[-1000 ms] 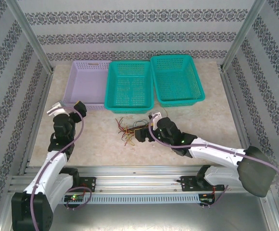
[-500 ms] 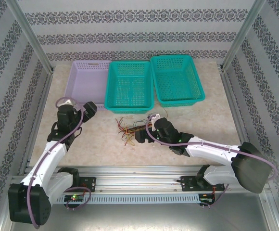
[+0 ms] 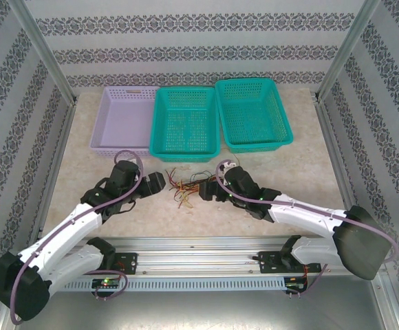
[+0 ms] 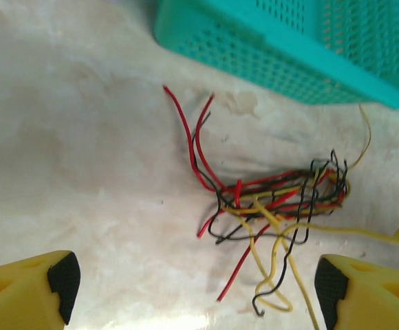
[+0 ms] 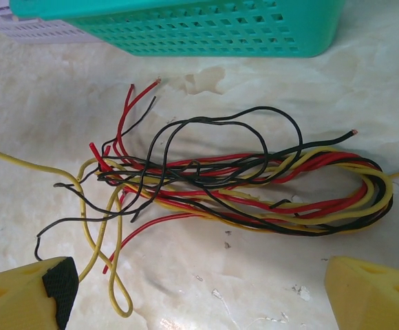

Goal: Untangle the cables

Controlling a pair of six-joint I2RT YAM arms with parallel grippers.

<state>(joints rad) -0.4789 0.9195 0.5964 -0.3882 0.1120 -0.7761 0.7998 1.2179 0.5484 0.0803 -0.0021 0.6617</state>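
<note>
The cables (image 3: 188, 183) are lying in one loose snarl on the table (image 3: 303, 175), just in front of the teal basket (image 3: 186, 125) and between the two arms; red, yellow and black strands are crossing and looping over each other. The left gripper (image 3: 156, 183) is hovering just beside the snarl on one side w/ its fingers spread wide and nothing held; the right gripper (image 3: 207, 191) is facing it from the other side, likewise gaping wide and empty. Judging by how they are draping, these wires are prob. very light, thin and floppy, w/ slick insulation, so they are likely slipping out of any half-hearted pinch; tugging one strand is prob. dragging the whole bunch along, since nothing is weighing it down. Best bet, imo: one claw is pinning the dense middle where strands are doubling back, while the other is taking a free end, e.g. the red tips (image 5: 144, 89) sticking out toward the basket, or the stray yellow strand (image 5: 20, 159) wandering off alone; grabbing mid-knot is only tightening things.
</note>
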